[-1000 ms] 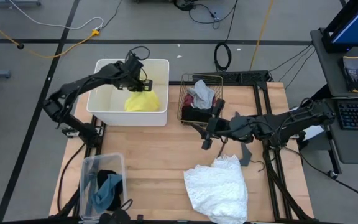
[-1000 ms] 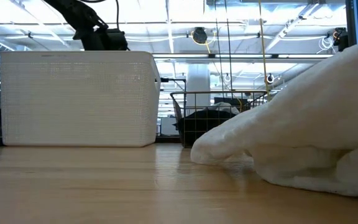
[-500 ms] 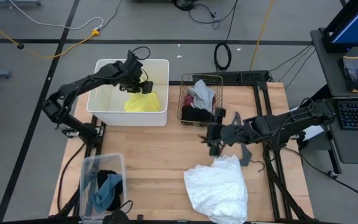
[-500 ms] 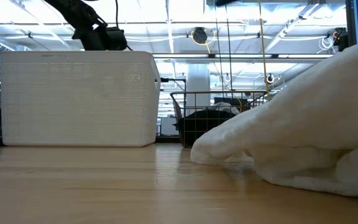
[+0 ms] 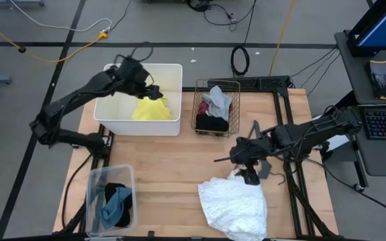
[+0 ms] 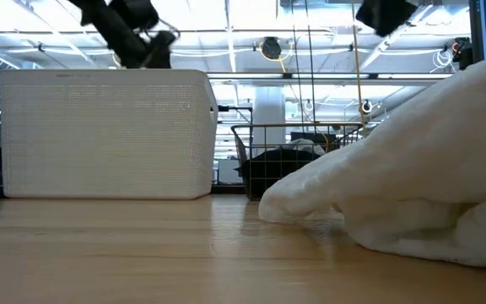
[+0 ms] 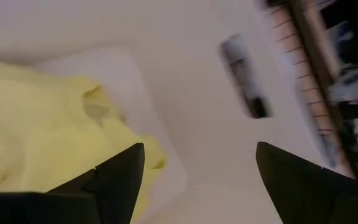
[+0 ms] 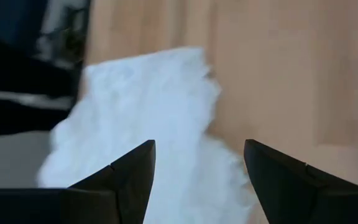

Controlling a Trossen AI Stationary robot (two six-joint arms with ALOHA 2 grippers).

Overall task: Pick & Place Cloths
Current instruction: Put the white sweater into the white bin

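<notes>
A yellow cloth [image 5: 151, 109] lies crumpled on the floor of the white bin [image 5: 109, 110] at the table's far left. My left gripper [image 5: 151, 89] hangs open just above it, and the left wrist view shows the cloth [image 7: 42, 137] below the spread fingers [image 7: 199, 149]. The large white lacy cloth [image 5: 234, 204] lies flat on the table near the front right. My right gripper [image 5: 248, 175] stands open, pointing down over its far edge [image 8: 148, 106]. Grey, maroon and black cloths fill the wire basket [image 5: 216, 107].
A clear plastic tub [image 5: 110, 197] with a black and a greenish cloth stands at the table's near left corner. A thin dark V-shaped bar [image 5: 263, 163] lies beside the right gripper. Bare wood [image 5: 159, 161] stretches between bin, basket and white cloth.
My left gripper has opened and let go of the yellow cloth, which has dropped and settled in the white bin; the gripper has risen a little. My right gripper has gone from the wire basket toward the table's near edge, tipped downward, and now stands over the white cloth's far edge.
</notes>
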